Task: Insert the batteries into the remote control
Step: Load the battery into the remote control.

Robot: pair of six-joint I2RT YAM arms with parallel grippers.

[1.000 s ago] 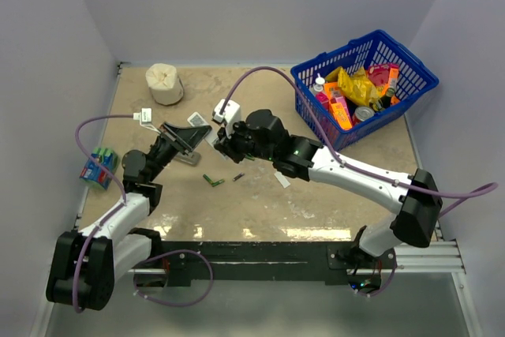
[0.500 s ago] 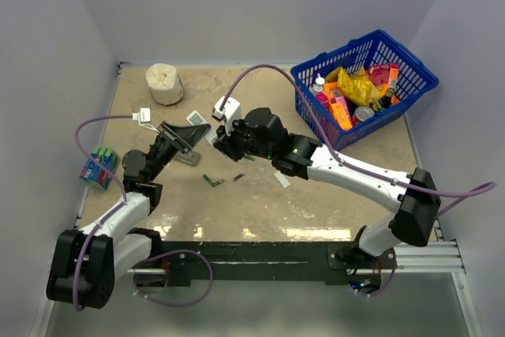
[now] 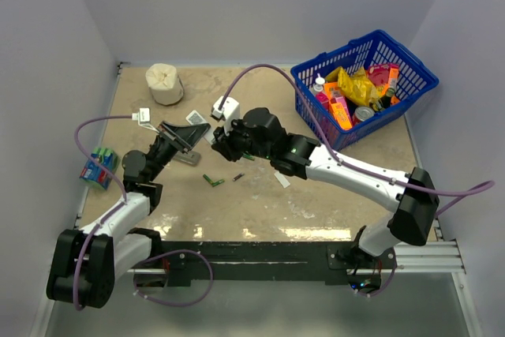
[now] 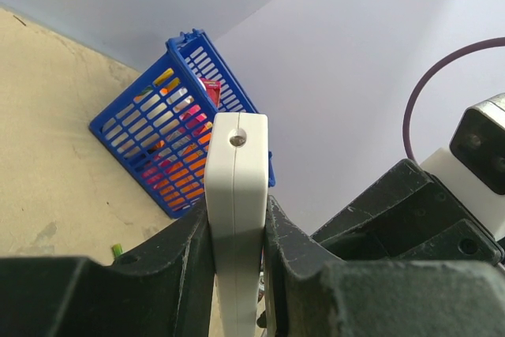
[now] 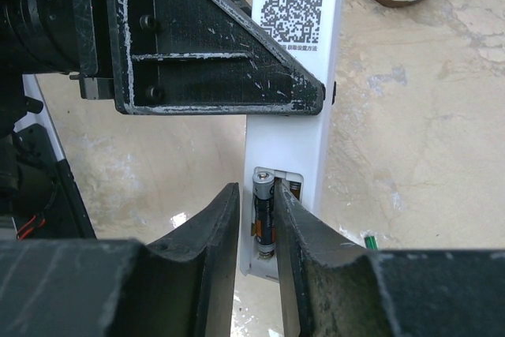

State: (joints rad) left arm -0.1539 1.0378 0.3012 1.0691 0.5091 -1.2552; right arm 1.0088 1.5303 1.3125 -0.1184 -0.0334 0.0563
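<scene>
Clamping remote control [image 4: 235, 165], left tool [image 4: 236, 234], battery [image 5: 263, 215] half-hidden

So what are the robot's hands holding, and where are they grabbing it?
The left gripper squeezes the remote control by its flat front and back, mid-length. The right gripper pinches a dark battery by its sides, against the remote.

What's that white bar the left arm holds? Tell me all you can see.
A slim white plastic remote, clamped in the left gripper. Its tip carries a small round lens; its back bears a printed QR code. The battery bay at the other end is open, with a dark battery lying in it between the fingers of the right gripper.
</scene>
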